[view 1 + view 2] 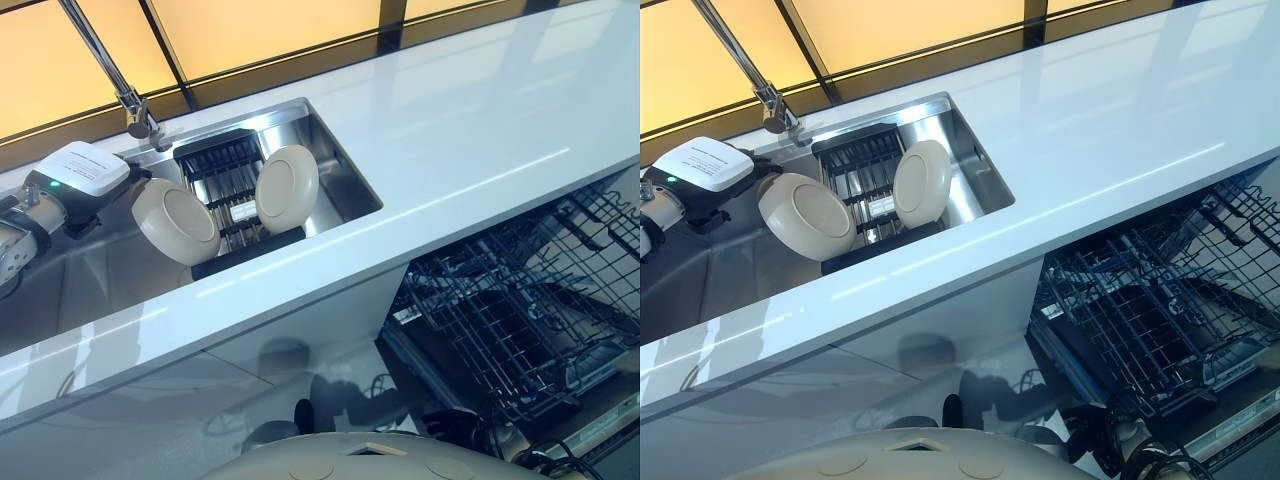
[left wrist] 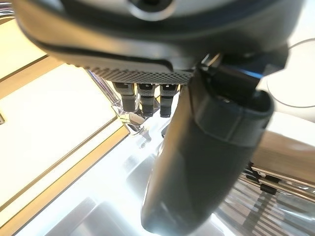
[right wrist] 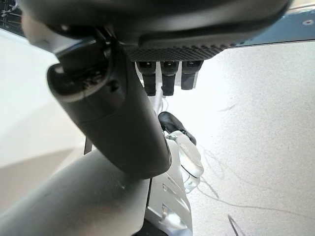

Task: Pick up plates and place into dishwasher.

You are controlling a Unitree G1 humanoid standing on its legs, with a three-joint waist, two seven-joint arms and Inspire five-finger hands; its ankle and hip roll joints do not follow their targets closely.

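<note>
Silver-grey arm, dark left hand [image 2: 206,147], white-topped wrist module.

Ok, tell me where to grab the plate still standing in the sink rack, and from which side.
Probably by its top rim, coming from above. The cream plate stands on edge in the black rack in the sink, so its lower edge sits in the slots. The left hand is beside the nearer plate.

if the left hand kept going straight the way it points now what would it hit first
Most likely the nearer cream plate, standing on edge in the dark rack in the sink. The left hand reaches in from the sink's left side and looks almost at the plate's rim already, though depth is unclear.
</note>
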